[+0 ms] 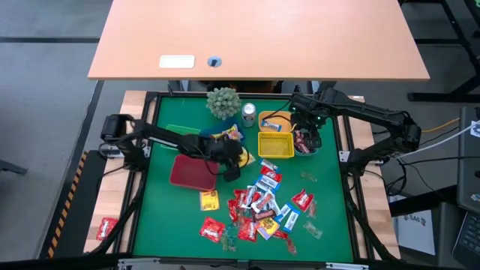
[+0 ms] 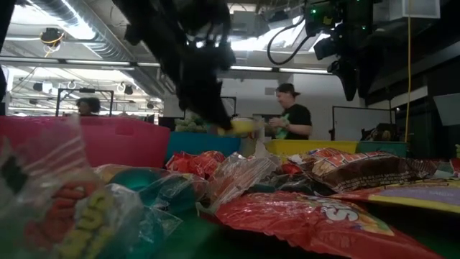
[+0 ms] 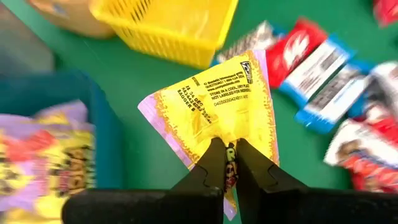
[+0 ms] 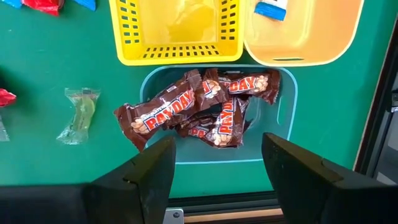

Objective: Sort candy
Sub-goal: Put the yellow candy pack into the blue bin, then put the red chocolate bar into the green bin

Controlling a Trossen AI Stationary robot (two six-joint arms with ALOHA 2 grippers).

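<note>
Candy [image 1: 262, 202] is heaped mid-table, green mat left bare around it. One yellow candy [image 3: 214, 106] is pinched by the left end effector [image 3: 229, 163]; the right end effector [image 4: 217, 168] is spread above a teal bin [image 4: 287, 112], its lower rim visible.

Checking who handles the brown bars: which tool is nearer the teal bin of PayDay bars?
Right. The right tool hangs open directly above the teal bin; the left tool, shut on a yellow candy, is beyond the yellow basket.
</note>
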